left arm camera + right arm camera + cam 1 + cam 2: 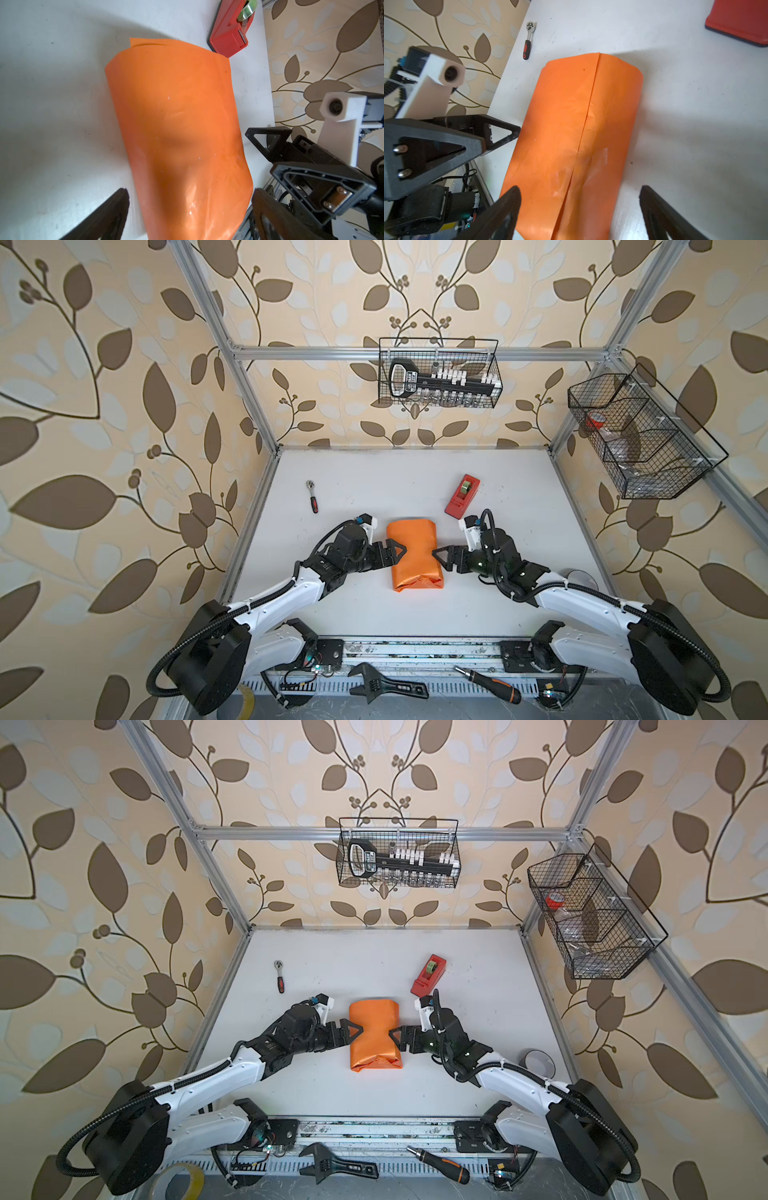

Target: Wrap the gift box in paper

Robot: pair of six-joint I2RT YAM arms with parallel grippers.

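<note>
The paper point(413, 556) lies mid-table, orange side out, rolled into a long parcel with a lengthwise seam point(589, 116) and a patch of clear tape on top. Its near end point(417, 583) is crumpled shut. The gift box is hidden; no part of it shows. My left gripper point(399, 551) is open at the parcel's left side, its fingers spread wide around the paper point(178, 124) with nothing pinched. My right gripper point(438, 553) is open at the right side, its fingers standing apart over the paper point(581, 135).
A red tape dispenser point(462, 496) sits just behind the right gripper. A ratchet wrench point(312, 496) lies at the back left. An adjustable wrench point(386, 686) and a screwdriver point(490, 684) lie by the front rail. Wire baskets point(440, 373) point(640, 435) hang on the frame.
</note>
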